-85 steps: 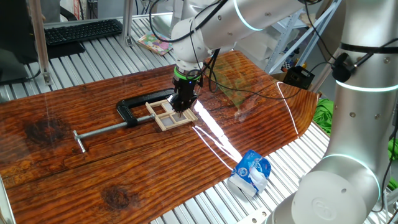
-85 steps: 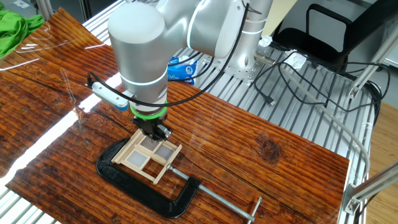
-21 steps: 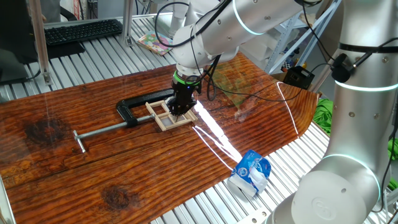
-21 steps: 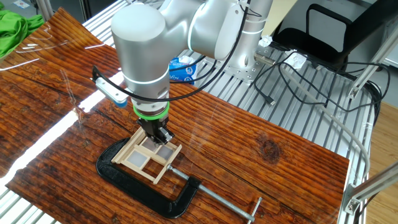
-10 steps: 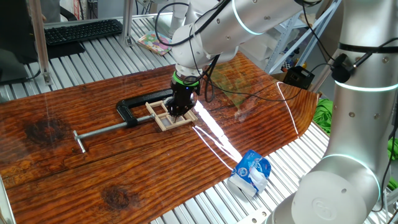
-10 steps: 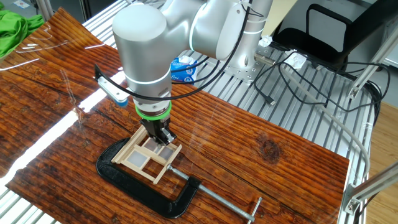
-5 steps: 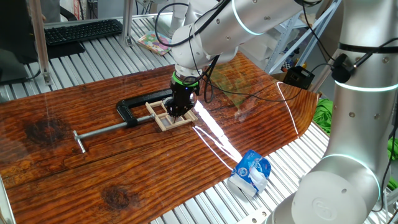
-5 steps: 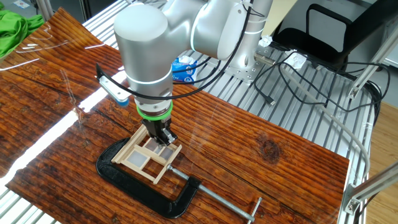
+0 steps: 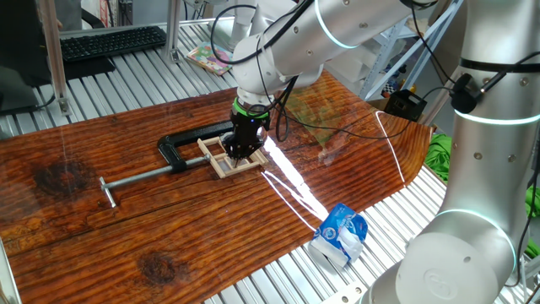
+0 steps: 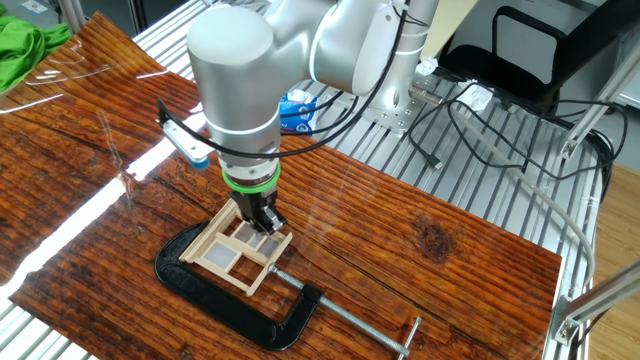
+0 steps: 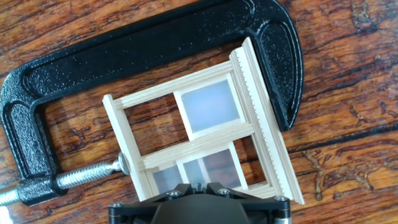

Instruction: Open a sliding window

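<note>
The sliding window [image 9: 218, 161] is a small pale wood frame with crossbars, lying flat on the brown wooden board and held in a black C-clamp [image 9: 180, 152]. In the hand view the window [image 11: 205, 144] shows frosted panes, one at upper right and others at the bottom by the fingers. My gripper [image 9: 240, 151] points straight down onto the window's right half. In the other fixed view the gripper [image 10: 265, 222] touches the window [image 10: 226, 262] at its far end. In the hand view the gripper [image 11: 198, 185] has its fingers together at the window's lower edge.
The C-clamp [image 11: 37, 81] wraps round the window, its long screw bar [image 9: 139, 176] running left. A blue and white packet [image 9: 341, 233] lies at the board's front right edge. The lower part of my own arm [image 9: 485, 169] stands at the right. A green cloth [image 10: 20, 45] lies off the board.
My gripper has edged a little along the window, still pressed down on it. The clamp and window frame have not moved.
</note>
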{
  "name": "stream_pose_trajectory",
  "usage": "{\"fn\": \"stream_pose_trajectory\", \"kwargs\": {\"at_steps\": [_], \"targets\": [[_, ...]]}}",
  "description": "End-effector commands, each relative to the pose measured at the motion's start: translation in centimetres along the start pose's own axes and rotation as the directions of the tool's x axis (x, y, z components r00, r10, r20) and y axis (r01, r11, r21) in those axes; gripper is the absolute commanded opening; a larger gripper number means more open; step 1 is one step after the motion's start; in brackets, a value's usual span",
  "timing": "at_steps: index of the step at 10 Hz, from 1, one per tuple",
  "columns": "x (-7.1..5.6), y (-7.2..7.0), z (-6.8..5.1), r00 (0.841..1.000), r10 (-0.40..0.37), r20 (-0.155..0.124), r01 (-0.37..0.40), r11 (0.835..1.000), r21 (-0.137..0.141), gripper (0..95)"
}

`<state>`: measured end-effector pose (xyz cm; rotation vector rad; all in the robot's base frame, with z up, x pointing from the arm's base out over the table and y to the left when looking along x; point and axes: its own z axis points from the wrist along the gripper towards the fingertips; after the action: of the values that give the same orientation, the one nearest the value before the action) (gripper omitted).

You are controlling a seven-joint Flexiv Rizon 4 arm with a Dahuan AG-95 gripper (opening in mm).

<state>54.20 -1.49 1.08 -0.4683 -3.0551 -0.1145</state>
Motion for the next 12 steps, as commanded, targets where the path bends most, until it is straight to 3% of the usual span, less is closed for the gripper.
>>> {"fn": "stream_pose_trajectory", "kwargs": {"at_steps": [1,12], "targets": [[0.09,0.07,0.13,1.0,0.006,0.007,-0.006,1.0,-0.002,0.0],[0.38,0.46,0.21,1.0,0.027,0.005,-0.027,1.0,-0.01,0.0]]}}
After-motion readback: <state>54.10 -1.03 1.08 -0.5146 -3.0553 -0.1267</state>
